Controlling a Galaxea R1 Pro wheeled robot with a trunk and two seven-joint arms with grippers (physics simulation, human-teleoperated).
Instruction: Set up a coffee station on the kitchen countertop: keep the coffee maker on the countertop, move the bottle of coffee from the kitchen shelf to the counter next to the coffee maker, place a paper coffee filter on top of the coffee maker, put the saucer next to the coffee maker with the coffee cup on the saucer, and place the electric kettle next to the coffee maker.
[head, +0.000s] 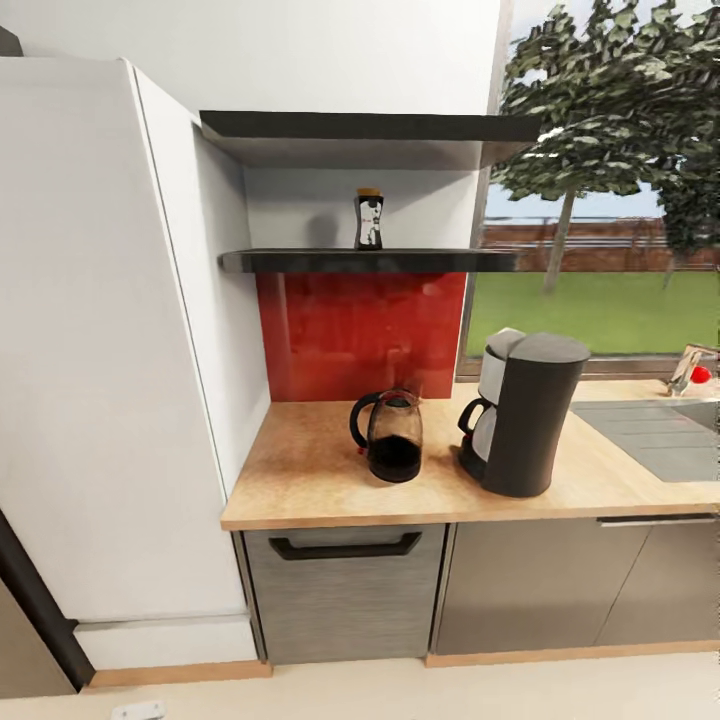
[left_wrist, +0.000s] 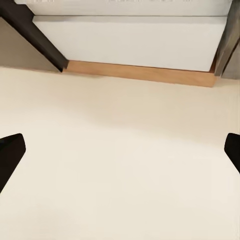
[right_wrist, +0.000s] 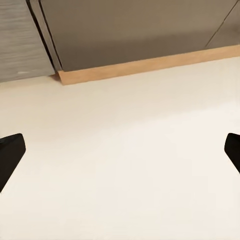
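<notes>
Operator: Status of both claws?

Technician: Left gripper (left_wrist: 120, 150) and right gripper (right_wrist: 120, 150) hang over bare floor, fingers spread wide, holding nothing; the bottle of coffee (head: 369, 219) stands upright on the kitchen shelf (head: 400, 261), above the electric kettle (head: 390, 436) and the coffee maker (head: 528, 412).

Operator: Recommended approach?

Technician: Raise one arm level with the bottle; grip mid-body; avoid the shelf edge.

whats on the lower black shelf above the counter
Only the bottle of coffee stands on the kitchen shelf, upright, near its middle. The rest of the shelf top shows bare from this angle. Below it, the electric kettle and coffee maker sit on the countertop.
</notes>
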